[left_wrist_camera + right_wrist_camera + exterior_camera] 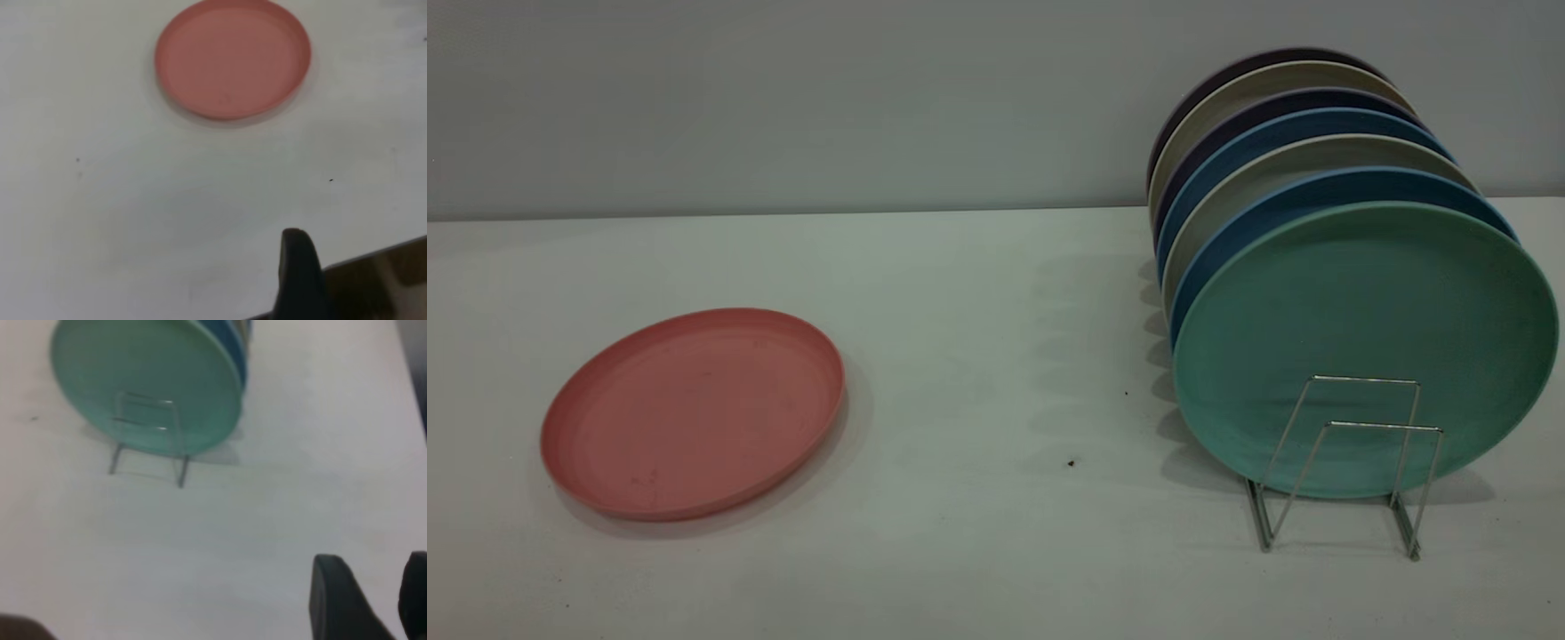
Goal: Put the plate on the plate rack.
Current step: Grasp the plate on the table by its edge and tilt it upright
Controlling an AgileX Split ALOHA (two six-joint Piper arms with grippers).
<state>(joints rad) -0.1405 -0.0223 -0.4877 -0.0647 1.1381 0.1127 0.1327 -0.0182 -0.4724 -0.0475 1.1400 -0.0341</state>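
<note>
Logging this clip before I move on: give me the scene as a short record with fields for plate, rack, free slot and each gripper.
plate: salmon-pink plate lying flat on the table, at the left, untouched
plate rack: wire plate rack at the right, holding a row of upright plates, teal-green plate nearest the front
free slot: the front wire loops stand bare ahead of the teal-green plate
left gripper: one finger shows in its wrist view, well off the plate, holding nothing
right gripper: right gripper jaws apart, short of the rack, empty
</note>
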